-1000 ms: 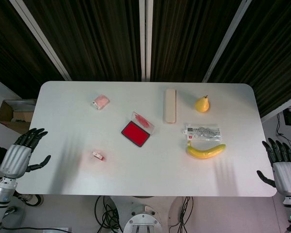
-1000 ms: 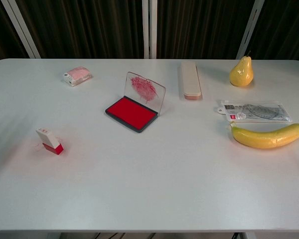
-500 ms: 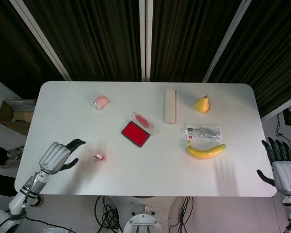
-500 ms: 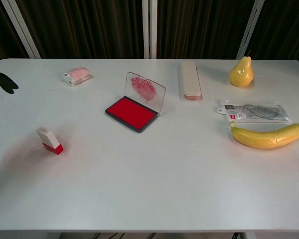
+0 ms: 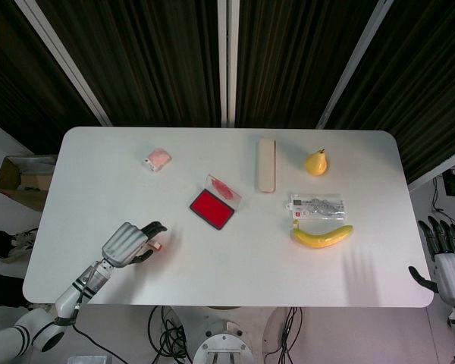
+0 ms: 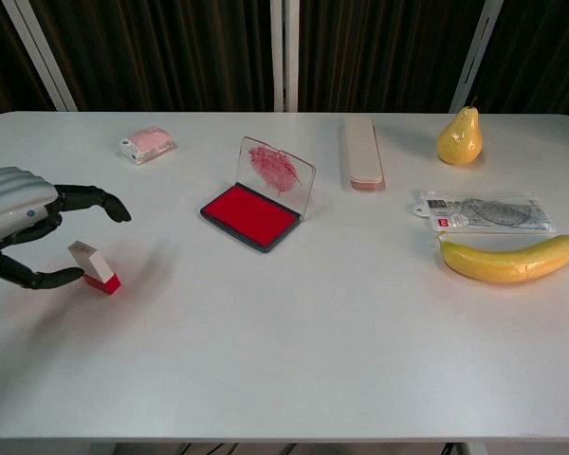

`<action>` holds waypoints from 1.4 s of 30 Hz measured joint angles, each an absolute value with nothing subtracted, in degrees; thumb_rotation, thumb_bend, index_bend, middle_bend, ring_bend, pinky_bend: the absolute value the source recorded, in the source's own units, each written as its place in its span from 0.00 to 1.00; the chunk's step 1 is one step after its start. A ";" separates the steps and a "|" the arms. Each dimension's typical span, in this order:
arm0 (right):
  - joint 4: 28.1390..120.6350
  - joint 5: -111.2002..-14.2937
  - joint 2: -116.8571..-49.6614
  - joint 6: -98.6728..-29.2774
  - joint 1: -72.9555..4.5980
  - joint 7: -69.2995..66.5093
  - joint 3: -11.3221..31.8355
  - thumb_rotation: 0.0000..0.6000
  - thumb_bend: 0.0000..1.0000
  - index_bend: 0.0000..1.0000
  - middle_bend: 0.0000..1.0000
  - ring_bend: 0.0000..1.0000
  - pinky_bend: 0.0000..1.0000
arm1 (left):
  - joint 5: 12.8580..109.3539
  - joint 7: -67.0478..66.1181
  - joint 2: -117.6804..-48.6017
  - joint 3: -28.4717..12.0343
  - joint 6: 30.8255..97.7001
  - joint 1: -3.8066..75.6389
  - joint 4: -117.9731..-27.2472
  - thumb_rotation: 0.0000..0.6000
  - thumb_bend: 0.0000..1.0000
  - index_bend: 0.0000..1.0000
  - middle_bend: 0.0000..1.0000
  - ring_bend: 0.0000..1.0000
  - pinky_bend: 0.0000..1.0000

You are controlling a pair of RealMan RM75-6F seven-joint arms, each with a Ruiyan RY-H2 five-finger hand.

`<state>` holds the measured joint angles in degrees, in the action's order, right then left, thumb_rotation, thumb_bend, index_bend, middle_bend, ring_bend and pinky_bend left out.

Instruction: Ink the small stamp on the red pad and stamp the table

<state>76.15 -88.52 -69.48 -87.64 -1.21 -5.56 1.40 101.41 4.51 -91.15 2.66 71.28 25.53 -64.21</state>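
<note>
The small stamp (image 6: 93,266), white with a red base, stands on the table at the front left; the head view shows most of the small stamp (image 5: 158,246) between my fingers and thumb. My left hand (image 6: 24,227) hovers over and beside it with fingers spread and nothing in its grasp, the thumb close to the stamp's left side. In the head view the left hand (image 5: 129,243) covers little of the stamp. The red ink pad (image 6: 249,215) lies open mid-table, its clear lid (image 6: 276,176) standing up. My right hand (image 5: 449,265) stays open off the table's right front edge.
A pink eraser (image 6: 147,144) lies at the back left. A beige case (image 6: 362,151), a pear (image 6: 459,137), a plastic packet (image 6: 488,212) and a banana (image 6: 509,259) occupy the right half. A cardboard box (image 5: 19,180) sits on the floor to the left.
My left hand has swept in from beyond the table's left edge to the small stamp and now hovers at it. My right hand has shifted slightly outward.
</note>
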 measured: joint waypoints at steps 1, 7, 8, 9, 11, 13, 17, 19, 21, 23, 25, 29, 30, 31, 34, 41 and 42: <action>76.05 -88.50 -69.52 -87.54 -1.23 -5.61 1.40 1.00 0.12 0.00 0.00 0.00 0.00 | 101.28 4.43 -91.31 2.84 71.14 25.61 -63.98 1.00 0.29 0.27 0.26 0.91 1.00; 75.74 -88.56 -69.85 -87.06 -1.43 -5.57 1.32 1.00 0.12 0.00 0.00 0.00 0.00 | 100.76 4.55 -92.31 3.53 70.94 25.81 -62.39 1.00 0.29 0.33 0.33 0.92 1.00; 75.75 -88.57 -69.85 -87.05 -1.45 -5.52 1.33 1.00 0.12 0.00 0.00 0.00 0.00 | 100.80 4.73 -92.56 3.57 71.26 25.80 -62.04 1.00 0.29 0.35 0.35 0.92 1.00; 75.80 -88.57 -69.84 -87.04 -1.46 -5.44 1.34 1.00 0.12 0.00 0.00 0.00 0.00 | 100.90 4.99 -92.83 3.64 71.67 25.80 -61.58 1.00 0.29 0.38 0.39 0.93 1.00; 75.93 -88.57 -69.78 -87.06 -1.47 -5.35 1.37 1.00 0.12 0.00 0.00 0.00 0.00 | 101.31 6.17 -93.64 3.81 72.89 25.80 -60.15 1.00 0.29 0.42 0.45 0.94 1.00; 76.09 -88.63 -69.72 -87.21 -1.46 -5.23 1.41 1.00 0.12 0.00 0.00 0.00 0.00 | 101.70 7.59 -94.61 4.01 73.88 25.83 -58.12 1.00 0.29 0.43 0.46 0.94 1.00; 76.36 -88.62 -69.56 -87.31 -1.40 -5.00 1.45 1.00 0.12 0.00 0.00 0.00 0.00 | 102.14 9.78 -96.61 4.47 74.96 26.07 -53.92 1.00 0.30 0.43 0.46 0.94 1.00; 76.47 -88.53 -69.51 -87.22 -1.38 -4.90 1.45 1.00 0.12 0.00 0.00 0.00 0.00 | 102.25 10.66 -97.56 4.71 75.41 26.26 -52.32 1.00 0.30 0.43 0.46 0.94 1.00; 76.54 -88.46 -69.51 -87.16 -1.38 -4.87 1.47 1.00 0.12 0.00 0.00 0.00 0.00 | 102.28 10.92 -98.07 4.87 75.63 26.42 -51.35 1.00 0.30 0.43 0.46 0.94 1.00; 76.53 -88.47 -69.55 -87.13 -1.41 -4.90 1.49 1.00 0.12 0.00 0.00 0.00 0.00 | 102.33 10.86 -98.50 5.02 75.84 26.61 -50.29 1.00 0.30 0.44 0.47 0.94 1.00; 76.49 -88.45 -69.57 -87.05 -1.44 -4.86 1.50 1.00 0.12 0.00 0.00 0.00 0.00 | 102.36 10.83 -98.94 5.18 76.07 26.75 -49.25 1.00 0.31 0.45 0.47 0.95 1.00; 76.49 -88.42 -69.56 -86.95 -1.45 -4.83 1.49 1.00 0.12 0.00 0.00 0.00 0.00 | 102.24 10.71 -99.77 5.41 76.42 26.89 -47.59 1.00 0.31 0.48 0.48 0.95 1.00; 76.49 -88.40 -69.56 -86.92 -1.46 -4.83 1.49 1.00 0.12 0.00 0.00 0.00 0.00 | 102.16 10.68 -99.95 5.46 76.43 26.93 -47.29 1.00 0.31 0.48 0.48 0.95 1.00; 76.48 -88.37 -69.57 -86.91 -1.45 -4.85 1.49 1.00 0.12 0.00 0.00 0.00 0.00 | 102.01 10.71 -100.17 5.52 76.44 26.99 -46.99 1.00 0.31 0.48 0.48 0.95 1.00; 76.40 -88.27 -69.59 -86.85 -1.43 -4.89 1.51 1.00 0.12 0.00 0.00 0.00 0.00 | 101.79 10.89 -100.51 5.64 76.54 27.14 -46.55 1.00 0.32 0.49 0.49 0.95 1.00; 76.10 -88.13 -69.77 -86.69 -1.40 -4.99 1.50 1.00 0.12 0.00 0.00 0.00 0.00 | 101.24 11.32 -101.06 5.98 76.06 27.46 -45.82 1.00 0.35 0.51 0.51 0.95 1.00; 76.04 -88.09 -69.79 -86.69 -1.39 -5.01 1.51 1.00 0.12 0.00 0.00 0.00 0.00 | 101.19 11.37 -101.11 6.03 76.06 27.48 -45.74 1.00 0.35 0.52 0.51 0.95 1.00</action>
<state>76.04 -88.09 -69.79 -86.69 -1.39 -5.01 1.51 101.19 11.37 -101.11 6.03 76.06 27.48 -45.74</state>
